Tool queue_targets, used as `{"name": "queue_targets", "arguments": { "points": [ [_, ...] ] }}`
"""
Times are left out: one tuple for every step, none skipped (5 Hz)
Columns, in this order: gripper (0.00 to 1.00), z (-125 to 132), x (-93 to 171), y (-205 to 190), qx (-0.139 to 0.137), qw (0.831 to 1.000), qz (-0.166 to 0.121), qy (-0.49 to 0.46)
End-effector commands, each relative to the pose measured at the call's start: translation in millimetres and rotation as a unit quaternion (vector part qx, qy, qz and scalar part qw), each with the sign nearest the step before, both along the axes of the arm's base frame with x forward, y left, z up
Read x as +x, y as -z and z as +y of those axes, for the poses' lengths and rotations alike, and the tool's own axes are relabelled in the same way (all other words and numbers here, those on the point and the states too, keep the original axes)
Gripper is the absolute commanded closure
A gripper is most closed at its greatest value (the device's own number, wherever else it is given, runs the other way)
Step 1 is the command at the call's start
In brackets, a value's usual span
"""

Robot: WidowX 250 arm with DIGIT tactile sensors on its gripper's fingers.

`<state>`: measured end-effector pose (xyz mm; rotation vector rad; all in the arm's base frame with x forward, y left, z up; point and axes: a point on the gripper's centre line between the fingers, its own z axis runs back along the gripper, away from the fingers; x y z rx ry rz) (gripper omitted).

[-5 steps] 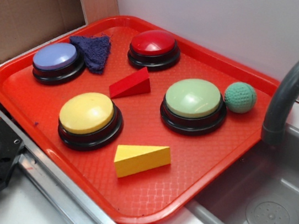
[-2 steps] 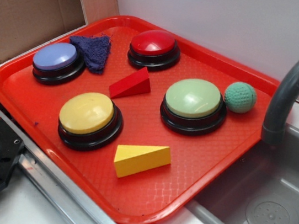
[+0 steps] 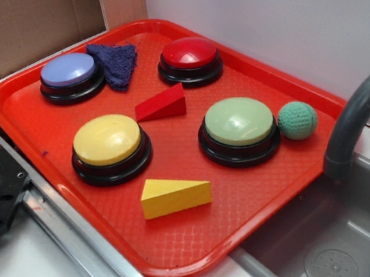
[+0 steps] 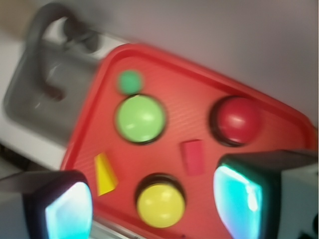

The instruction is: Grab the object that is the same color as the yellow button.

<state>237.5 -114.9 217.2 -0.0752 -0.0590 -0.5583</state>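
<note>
Hovering high over the tray (image 4: 84, 144), gripper (image 4: 152, 201) has its fingers spread apart, holding nothing. Yellow wedge (image 4: 104, 174) (image 3: 175, 198) sits untouched near the tray's front edge, just beside the yellow button (image 4: 160, 205) (image 3: 107, 140). Descent, alignment and grasp all remain

Even, bright exterior view; wrist view motion-blurred throughout

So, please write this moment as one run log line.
phase: approach | gripper: open, above tray, nothing held | target: yellow wedge block, untouched, beside yellow button
</note>
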Motion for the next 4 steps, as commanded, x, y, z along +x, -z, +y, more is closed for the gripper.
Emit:
{"name": "queue_targets", "arguments": {
  "points": [
    [0.0, -78.5, -67.3, 26.3, 0.005, 0.996, 0.02, 0.089],
    [0.0, -86.8, -79.4, 46.0, 0.048, 0.993, 0.029, 0.101],
    [0.0, -77.1, -84.4, 71.9, 0.065, 0.99, 0.052, 0.11],
    [0.0, -64.8, -83.8, 100.9, 0.075, 0.987, 0.075, 0.125]
  ]
}}
